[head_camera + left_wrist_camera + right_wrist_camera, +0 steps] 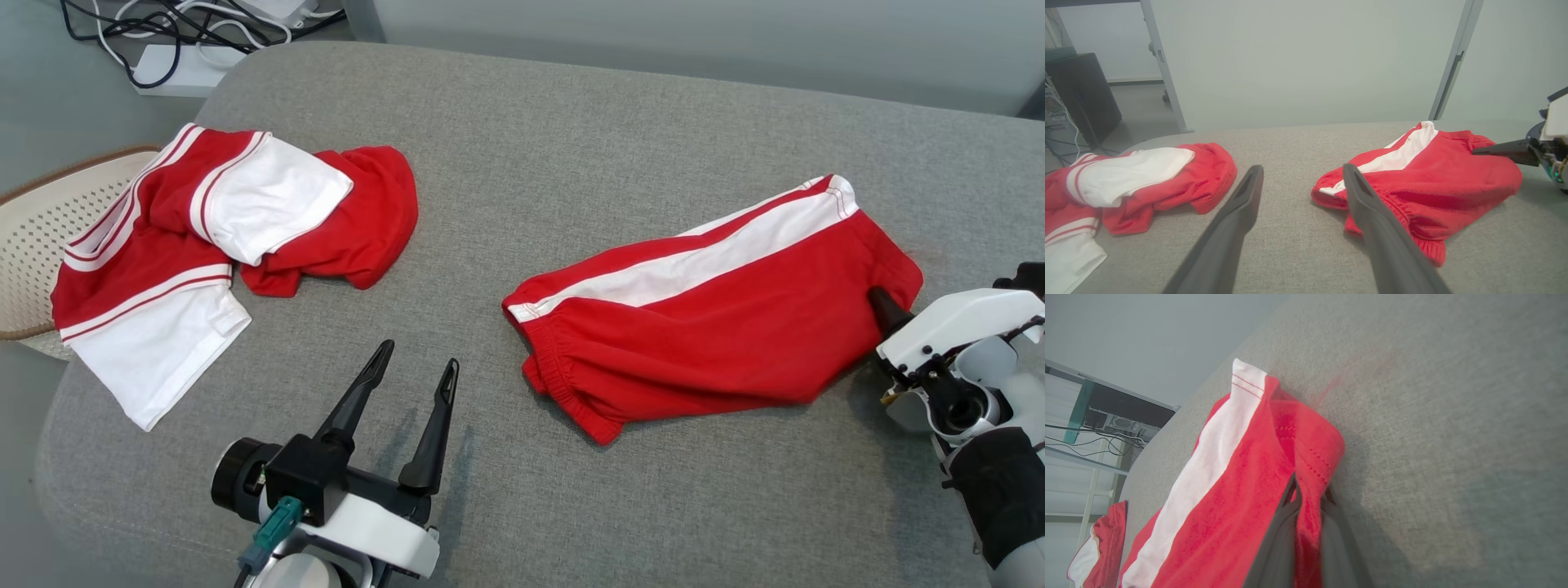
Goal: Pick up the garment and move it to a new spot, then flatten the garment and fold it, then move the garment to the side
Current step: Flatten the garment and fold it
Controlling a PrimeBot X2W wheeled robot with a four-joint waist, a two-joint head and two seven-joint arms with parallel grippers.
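Our right fingers [1274, 547] are clamped on the hem of the shorts [718, 327], which lie at 3 o'clock on the worktop [522, 122]. Left fingers [357, 396] apart at 7 o'clock. We judge pickup barely begun; move, flatten, fold, set-aside remain.

The left gripper [1302, 167] holds its two dark fingers wide apart above the grey pad [1298, 134]. Red shorts [1433, 183] with a white stripe lie just past its right finger. Red and white clothes [1139, 179] lie off to its left. The right gripper [1476, 151] touches the shorts' far edge.
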